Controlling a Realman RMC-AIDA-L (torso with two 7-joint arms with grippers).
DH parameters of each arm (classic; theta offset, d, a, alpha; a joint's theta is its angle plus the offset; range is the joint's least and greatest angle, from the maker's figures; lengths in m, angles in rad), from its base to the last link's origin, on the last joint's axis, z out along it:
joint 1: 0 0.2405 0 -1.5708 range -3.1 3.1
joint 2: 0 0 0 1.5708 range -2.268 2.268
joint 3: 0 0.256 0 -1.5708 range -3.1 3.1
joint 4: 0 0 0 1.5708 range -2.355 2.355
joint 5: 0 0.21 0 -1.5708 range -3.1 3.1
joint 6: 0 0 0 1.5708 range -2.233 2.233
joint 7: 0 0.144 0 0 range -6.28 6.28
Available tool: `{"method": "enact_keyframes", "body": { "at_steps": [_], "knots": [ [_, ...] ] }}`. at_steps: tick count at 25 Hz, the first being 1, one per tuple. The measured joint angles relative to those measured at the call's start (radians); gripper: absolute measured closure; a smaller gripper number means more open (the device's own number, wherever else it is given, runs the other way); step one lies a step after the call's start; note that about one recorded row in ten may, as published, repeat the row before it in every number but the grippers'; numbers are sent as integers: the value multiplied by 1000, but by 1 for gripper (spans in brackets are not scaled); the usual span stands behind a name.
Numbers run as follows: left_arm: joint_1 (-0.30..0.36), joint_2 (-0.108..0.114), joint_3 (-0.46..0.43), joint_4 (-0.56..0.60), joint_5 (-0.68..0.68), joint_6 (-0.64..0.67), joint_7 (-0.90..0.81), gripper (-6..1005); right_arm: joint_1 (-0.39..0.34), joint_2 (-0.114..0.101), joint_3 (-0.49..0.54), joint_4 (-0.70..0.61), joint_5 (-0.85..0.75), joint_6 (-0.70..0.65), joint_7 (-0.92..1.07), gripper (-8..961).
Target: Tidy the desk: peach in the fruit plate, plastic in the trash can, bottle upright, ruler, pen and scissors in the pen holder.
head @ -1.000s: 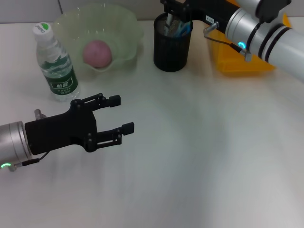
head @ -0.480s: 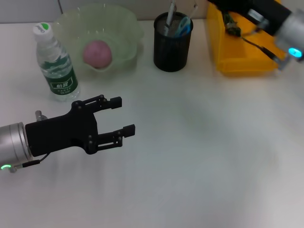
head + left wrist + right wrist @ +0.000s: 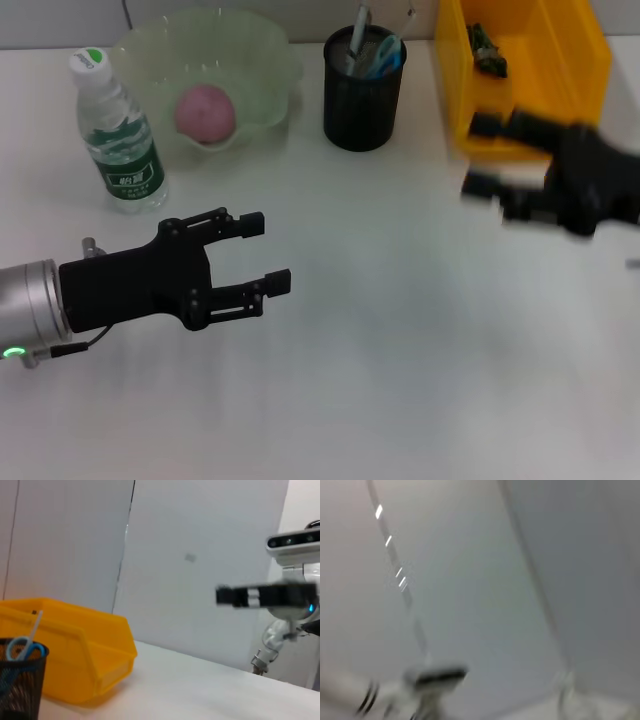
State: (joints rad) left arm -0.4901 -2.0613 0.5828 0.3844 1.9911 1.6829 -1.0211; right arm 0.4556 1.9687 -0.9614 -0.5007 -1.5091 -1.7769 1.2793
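Note:
The pink peach (image 3: 205, 111) lies in the pale green fruit plate (image 3: 262, 50) at the back left. The water bottle (image 3: 118, 135) stands upright beside it. The black mesh pen holder (image 3: 363, 95) holds blue-handled scissors (image 3: 384, 56) and a pen (image 3: 356, 36); it also shows in the left wrist view (image 3: 19, 685). The yellow trash bin (image 3: 525, 70) holds a small dark piece (image 3: 487, 47). My left gripper (image 3: 262, 254) is open and empty over the table at the front left. My right gripper (image 3: 478, 155) is open, blurred, in front of the bin.
The yellow bin (image 3: 75, 650) also shows in the left wrist view beside the holder. The white table (image 3: 400, 340) extends across the middle and front. A wall stands behind the table.
My right arm has swung from over the pen holder to the right, now in front of the yellow bin. My left gripper has shifted slightly forward and right.

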Motion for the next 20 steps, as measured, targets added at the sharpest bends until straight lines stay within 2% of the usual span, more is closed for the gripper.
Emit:
{"method": "enact_keyframes", "body": {
  "at_steps": [4, 7, 8, 9, 15, 20],
  "knots": [
    [-2, 2, 23, 3, 6, -4, -19, 218, 9, 0, 1, -3, -110, 4, -4, 151],
    [-5, 11, 77, 5, 18, -5, -53, 218, 24, 18, -6, -8, -221, 49, -30, 151],
    [-5, 11, 77, 5, 18, -5, -53, 217, 24, 18, -6, -8, -221, 49, -30, 151],
    [-5, 13, 83, 5, 26, -4, -64, 217, 28, 28, -8, -11, -252, 69, -50, 151],
    [5, 14, 91, 5, 38, 2, -67, 218, 32, 53, -8, -11, -310, 109, -119, 152],
    [8, 15, 97, 5, 46, 4, -66, 218, 32, 64, -8, -3, -316, 133, -161, 152]
  ]
}}
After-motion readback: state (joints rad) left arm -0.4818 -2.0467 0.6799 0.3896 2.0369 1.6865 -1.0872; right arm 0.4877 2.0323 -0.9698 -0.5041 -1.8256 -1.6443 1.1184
